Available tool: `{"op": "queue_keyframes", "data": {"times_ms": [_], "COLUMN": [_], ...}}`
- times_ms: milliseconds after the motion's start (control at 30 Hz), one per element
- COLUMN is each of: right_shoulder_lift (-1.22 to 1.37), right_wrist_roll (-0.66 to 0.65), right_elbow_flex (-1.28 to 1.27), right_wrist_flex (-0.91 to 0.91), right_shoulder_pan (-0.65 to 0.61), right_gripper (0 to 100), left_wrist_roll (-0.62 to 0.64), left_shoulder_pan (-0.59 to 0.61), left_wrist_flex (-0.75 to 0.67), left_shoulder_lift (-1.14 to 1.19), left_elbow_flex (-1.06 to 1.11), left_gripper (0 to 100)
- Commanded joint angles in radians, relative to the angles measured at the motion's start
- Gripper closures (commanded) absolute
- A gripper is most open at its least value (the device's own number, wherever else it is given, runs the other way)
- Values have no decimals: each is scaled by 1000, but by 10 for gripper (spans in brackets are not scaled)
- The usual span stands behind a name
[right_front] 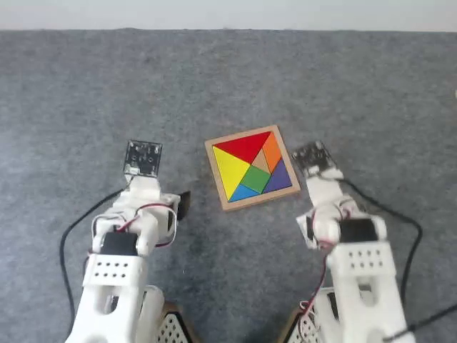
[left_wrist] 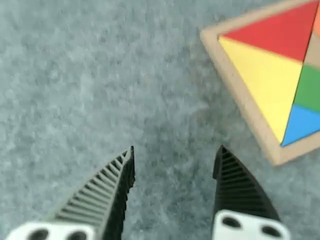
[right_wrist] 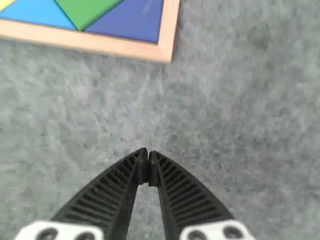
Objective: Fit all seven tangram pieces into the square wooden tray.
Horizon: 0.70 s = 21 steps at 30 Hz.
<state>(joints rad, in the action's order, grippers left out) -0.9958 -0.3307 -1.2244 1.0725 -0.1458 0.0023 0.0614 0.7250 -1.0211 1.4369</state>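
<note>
Left tool (left_wrist: 176,148) wide, right tool (right_wrist: 148,151) pinched, both empty.
Tray (right_front: 263,196) looks full to me; next, I just back away.

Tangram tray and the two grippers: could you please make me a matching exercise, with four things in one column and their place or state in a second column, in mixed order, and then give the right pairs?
Column one:
1. left gripper
2. right gripper
3. red triangle
4. light blue triangle

Column two:
a. shut, holding nothing
b. in the wooden tray, at its near edge
c. open, holding nothing
d. in the tray, along its far edge

Right pairs: 1-c, 2-a, 3-d, 4-b.
</note>
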Motion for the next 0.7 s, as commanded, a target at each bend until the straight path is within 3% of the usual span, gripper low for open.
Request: {"op": "queue_keyframes", "data": {"times_ms": [0,233,533,667], "right_shoulder_lift": [-136,-303,-524,-636], "right_wrist_roll": [14,17,18,21], "right_elbow_flex": [-106,-245,-468,-466], "right_wrist_flex": [-70,-87,-225,-139], "right_shoulder_pan": [7,16,251,292], "right_gripper": [990,990,987,987], "left_wrist_roll": [-12,-12,-12,-2], "left_shoulder_pan": [3,3,5,5], "left_wrist_flex": [-135,-325,-339,-345], "left_shoulder_lift": [-26,-28,-28,-29], "left_elbow_flex": [62,165,168,156], "left_gripper": [755,756,756,757]}}
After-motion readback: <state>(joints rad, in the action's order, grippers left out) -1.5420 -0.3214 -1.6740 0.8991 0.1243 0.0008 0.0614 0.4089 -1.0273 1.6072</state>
